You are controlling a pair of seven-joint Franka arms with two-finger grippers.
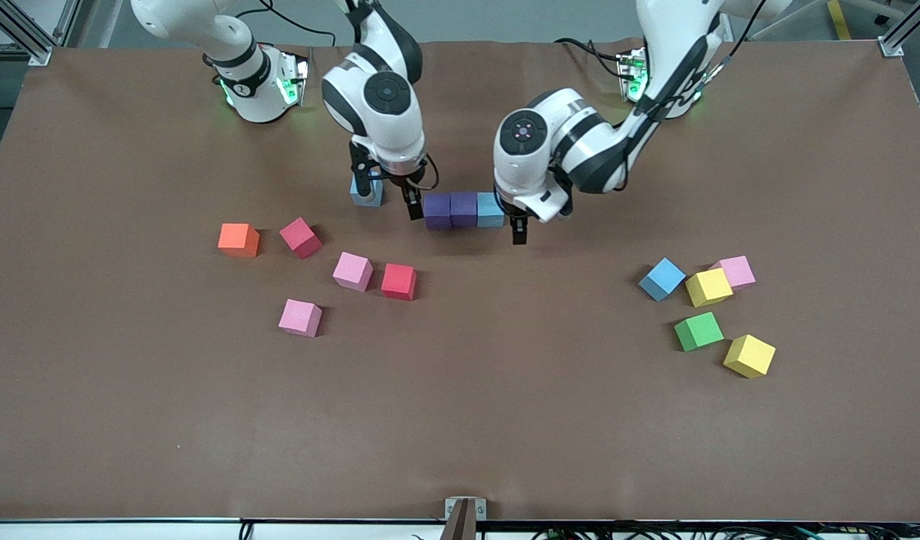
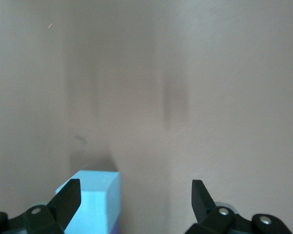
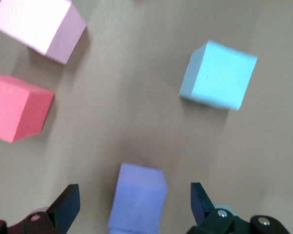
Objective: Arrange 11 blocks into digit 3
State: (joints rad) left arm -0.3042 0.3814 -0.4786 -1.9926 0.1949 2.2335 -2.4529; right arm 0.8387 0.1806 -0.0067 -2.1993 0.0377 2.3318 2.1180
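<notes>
A row of three touching cubes lies mid-table: purple point(image 1: 437, 211), purple point(image 1: 464, 209), light blue point(image 1: 490, 210). My right gripper point(image 1: 389, 199) is open over the row's purple end; that purple cube point(image 3: 136, 202) shows between its fingers, untouched. Another light blue cube point(image 1: 366, 191) point(image 3: 217, 75) sits beside it, toward the right arm's end. My left gripper point(image 1: 514, 225) point(image 2: 136, 195) is open and empty by the row's light blue cube point(image 2: 90, 202), which shows behind one finger. Loose cubes: pink point(image 1: 353, 271), red point(image 1: 398, 281), pink point(image 1: 300, 317).
An orange cube point(image 1: 239, 240) and a crimson cube point(image 1: 300, 237) lie toward the right arm's end. Toward the left arm's end sit a light blue point(image 1: 662, 279), yellow point(image 1: 708, 287), pink point(image 1: 736, 271), green point(image 1: 699, 331) and yellow point(image 1: 749, 355) cube.
</notes>
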